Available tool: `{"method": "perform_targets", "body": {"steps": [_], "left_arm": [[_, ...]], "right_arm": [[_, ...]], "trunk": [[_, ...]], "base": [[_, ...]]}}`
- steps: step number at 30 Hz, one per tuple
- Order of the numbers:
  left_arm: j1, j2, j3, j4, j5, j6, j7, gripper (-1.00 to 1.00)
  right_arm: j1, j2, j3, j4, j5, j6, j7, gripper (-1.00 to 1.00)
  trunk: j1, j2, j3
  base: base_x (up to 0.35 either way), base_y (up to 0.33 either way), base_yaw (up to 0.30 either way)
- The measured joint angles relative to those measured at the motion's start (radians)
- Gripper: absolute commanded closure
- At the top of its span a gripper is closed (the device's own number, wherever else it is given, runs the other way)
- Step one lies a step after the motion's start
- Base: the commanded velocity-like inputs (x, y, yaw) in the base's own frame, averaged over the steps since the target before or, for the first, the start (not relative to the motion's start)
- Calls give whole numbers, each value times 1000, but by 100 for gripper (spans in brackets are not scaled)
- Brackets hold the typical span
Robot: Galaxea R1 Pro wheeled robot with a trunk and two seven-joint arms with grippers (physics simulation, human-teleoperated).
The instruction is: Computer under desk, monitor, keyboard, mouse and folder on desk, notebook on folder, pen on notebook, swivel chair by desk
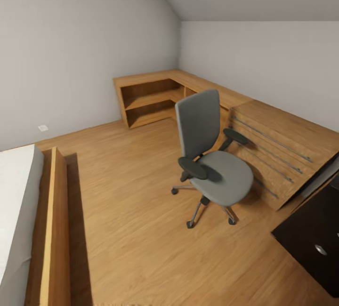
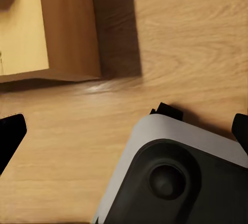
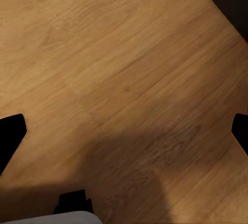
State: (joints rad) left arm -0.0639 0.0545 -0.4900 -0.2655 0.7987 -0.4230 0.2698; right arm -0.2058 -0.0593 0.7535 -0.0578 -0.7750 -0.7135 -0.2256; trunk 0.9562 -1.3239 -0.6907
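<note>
Chair (image 1: pixel 212 155) stands on the wood floor (image 1: pixel 132 212) mid-room, seat bare, with no folder seen on it. Its back faces the corner shelf unit (image 1: pixel 150 96), its seat points toward the near right, and the five-star base and casters sit under it. Just right of the chair is a slatted wood unit (image 1: pixel 278 146), close to the armrest but whether touching I cannot tell. Beyond that, right of the chair and nearer the robot, a glossy black desk (image 1: pixel 310 235) corner pokes in with one round silver knob; its top is out of frame, so monitor, keyboard, mouse, notebook and pen cannot be placed. Far left of the chair is a bed (image 1: pixel 16 212) with a wood side rail.

Key relation: the chair lies ahead and slightly right of the robot, well apart, out of arm reach; the desk lies to the chair's right. Judged from this, the right arm is the nearer one to both, and the base probably has to close in first.

Both arms hang low, wrists looking straight down at the floor. Left gripper (image 2: pixel 124 131): dark fingertips at the two edges of its view, jaws wide apart, nothing between but floor and the robot's own base (image 2: pixel 175 177). Right gripper (image 3: pixel 124 131): same pose, fingertips spread, empty, bare floor under it.
</note>
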Motion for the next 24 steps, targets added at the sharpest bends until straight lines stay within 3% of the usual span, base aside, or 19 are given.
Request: {"method": "perform_targets", "body": {"steps": [10, 16, 24], "left_arm": [[0, 0, 0, 1, 0, 0, 0, -100], [0, 0, -1, 0, -1, 0, -1, -100], [0, -1, -2, 0, -1, 0, -1, -100]], "right_arm": [[0, -1, 0, 0, 1, 0, 0, -100], [0, 1, 2, 0, 3, 0, 0, -100], [0, 4, 5, 0, 6, 0, 0, -100]], "trunk": [[0, 0, 8], [-1, 0, 13], [0, 0, 14]], "base": [[42, 0, 214], [260, 0, 50], [62, 0, 9]]}}
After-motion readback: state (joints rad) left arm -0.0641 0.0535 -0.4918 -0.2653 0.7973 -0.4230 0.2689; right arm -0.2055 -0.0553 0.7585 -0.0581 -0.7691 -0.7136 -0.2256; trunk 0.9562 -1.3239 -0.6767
